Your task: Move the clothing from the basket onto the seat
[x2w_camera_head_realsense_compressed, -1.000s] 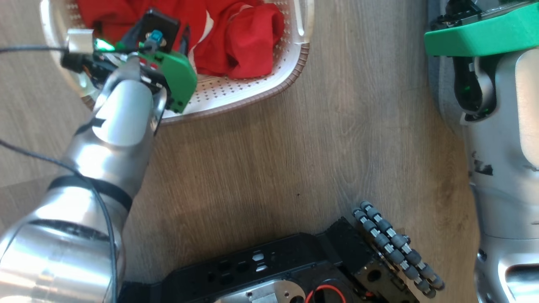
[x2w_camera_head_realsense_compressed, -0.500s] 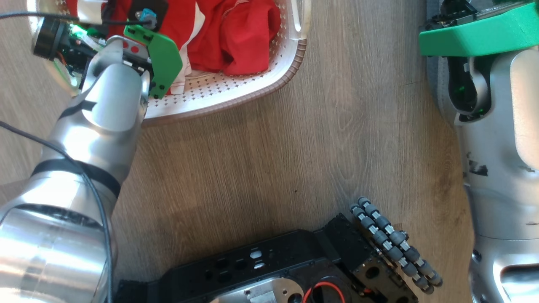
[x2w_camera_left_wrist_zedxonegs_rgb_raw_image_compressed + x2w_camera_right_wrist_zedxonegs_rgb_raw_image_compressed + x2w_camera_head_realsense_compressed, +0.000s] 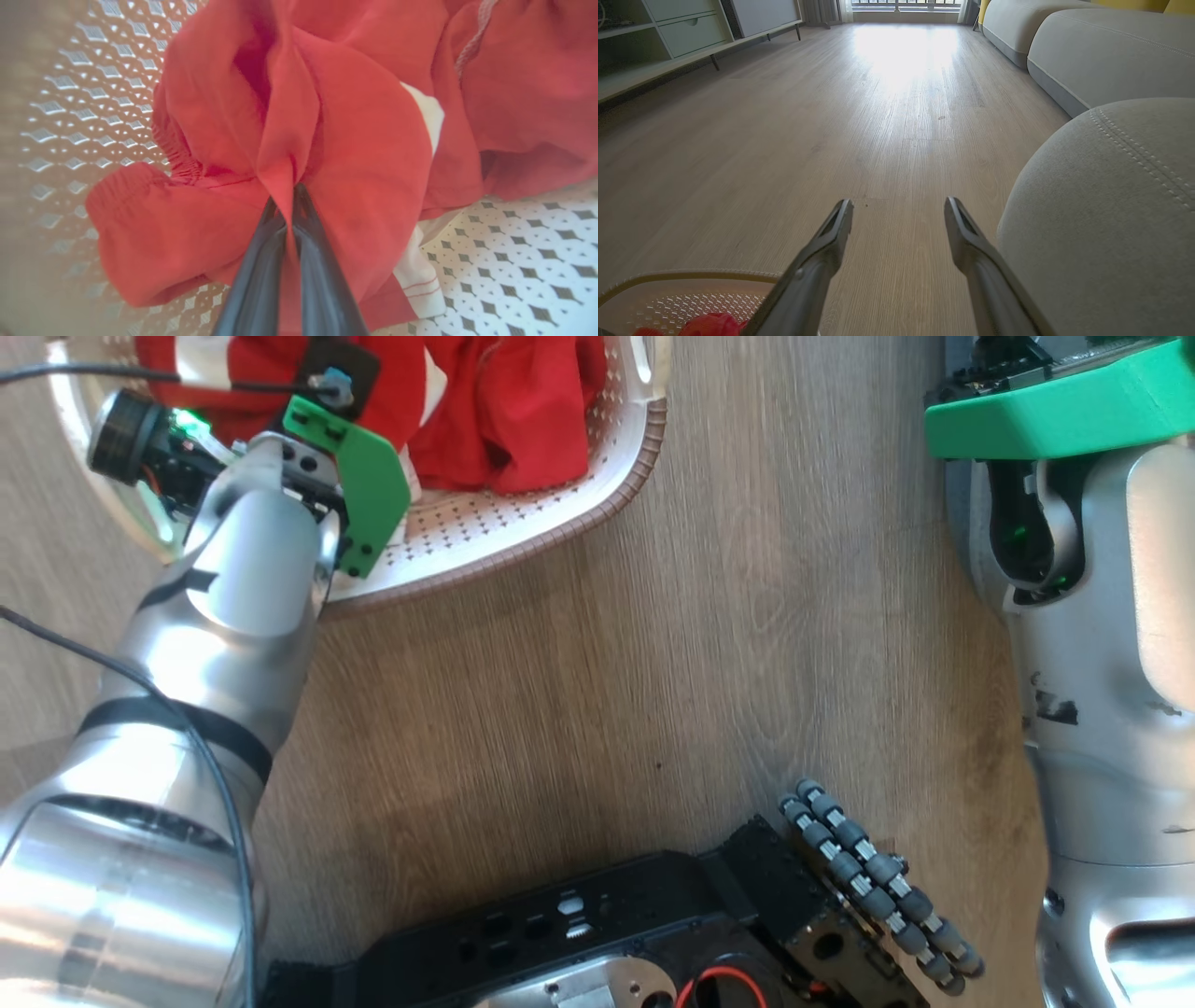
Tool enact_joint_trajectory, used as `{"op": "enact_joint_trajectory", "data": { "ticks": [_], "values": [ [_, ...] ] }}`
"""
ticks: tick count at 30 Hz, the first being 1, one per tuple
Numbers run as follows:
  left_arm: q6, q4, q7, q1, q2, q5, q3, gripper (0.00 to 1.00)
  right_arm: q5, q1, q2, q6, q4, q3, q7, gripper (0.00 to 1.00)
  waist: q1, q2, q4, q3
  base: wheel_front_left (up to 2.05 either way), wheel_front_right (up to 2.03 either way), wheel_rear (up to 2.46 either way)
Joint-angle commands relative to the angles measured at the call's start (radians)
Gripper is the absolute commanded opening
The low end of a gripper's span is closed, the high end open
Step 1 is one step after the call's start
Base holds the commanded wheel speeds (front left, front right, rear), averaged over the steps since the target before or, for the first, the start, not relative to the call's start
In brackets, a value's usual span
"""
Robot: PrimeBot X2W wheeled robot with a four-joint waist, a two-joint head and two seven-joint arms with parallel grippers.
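Inside the basket (image 3: 485, 527), heaped red clothing (image 3: 364, 154) with a white stripe (image 3: 427, 114), bunched against the perforated wall and spread over the dotted bottom. Gripped at a raised fold by the left end effector (image 3: 292, 207): both dark fingers pressed together, a thin ridge of red cloth caught between the tips.

From the head view, left arm (image 3: 243, 607) reaching over the braided rim into the basket's near-left part, green wrist plate (image 3: 369, 504) just above the heap. Basket down on the wooden floor (image 3: 607, 691), at the upper left of that view.

Off to the right, the grey seat (image 3: 1111, 210), its rounded corner and stitched seam just beside the right end effector (image 3: 899, 212). Right end effector spread wide, bare floor visible between its fingers, hanging between basket and seat. Farther back, more grey cushions (image 3: 1111, 51) on the right and a low cabinet (image 3: 668, 32) on the left.
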Motion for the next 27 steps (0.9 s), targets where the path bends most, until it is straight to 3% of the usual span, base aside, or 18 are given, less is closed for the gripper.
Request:
{"op": "enact_joint_trajectory", "data": {
  "ticks": [1, 14, 27],
  "values": [
    [-0.005, -0.016, -0.024, 0.034, 0.007, -0.01, 0.001, 0.0, 0.006, 0.02, 0.01, 0.0, -0.024, 0.004, -0.006, 1.0, 0.0, 0.0, 0.008, -0.023, 0.0, 0.0, 0.0],
    [-0.094, -0.134, -0.18, 0.178, 0.002, -0.19, -0.046, 0.0, 0.007, 0.107, -0.016, 0.0, 0.049, 0.021, -0.006, 1.0, 0.0, 0.0, 0.062, -0.273, 0.0, 0.0, 0.0],
    [-0.081, -0.303, -0.194, 0.319, 0.002, -0.376, -0.137, 0.0, 0.019, 0.229, -0.039, 0.0, 0.131, 0.053, -0.006, 1.0, 0.0, 0.0, 0.127, -0.537, 0.0, 0.0, 0.0]
  ]
}}
